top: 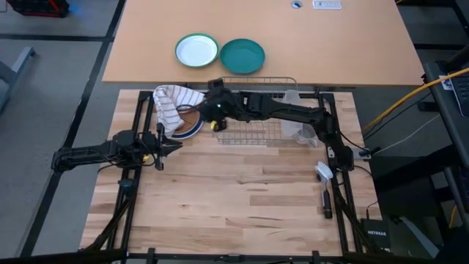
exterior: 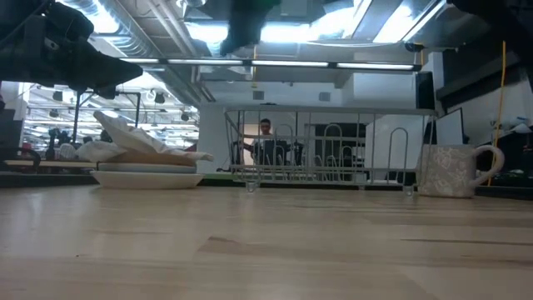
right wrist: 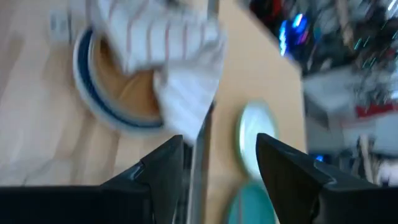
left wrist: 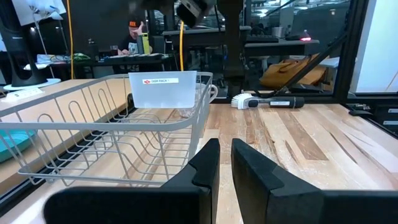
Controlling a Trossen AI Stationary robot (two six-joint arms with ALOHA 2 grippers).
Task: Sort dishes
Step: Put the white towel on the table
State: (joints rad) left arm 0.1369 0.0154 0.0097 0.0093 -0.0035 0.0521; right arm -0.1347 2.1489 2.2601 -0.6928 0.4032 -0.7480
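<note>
A stack of plates (top: 192, 126) stands on the wooden table, left of the wire dish rack (top: 256, 110). The tan-brown plate (right wrist: 118, 81) lies on top, in the dark blue plate (right wrist: 102, 111). A striped cloth (top: 176, 103) lies over the stack's far part. In the low view the lowest plate (exterior: 146, 178) looks pale; no plain white plate can be told apart. My right gripper (top: 211, 103) hovers open above the rack's left end, beside the stack, its fingers (right wrist: 168, 162) pointing more sideways than down. My left gripper (top: 172, 147) is shut, near the stack's near side, holding nothing.
A white plate with a green rim (top: 196, 50) and a teal plate (top: 242, 56) sit on the farther tan table. A mug (exterior: 454, 171) stands right of the rack, and a dish brush (top: 324, 183) lies near the right edge. Bare wood fills the near half.
</note>
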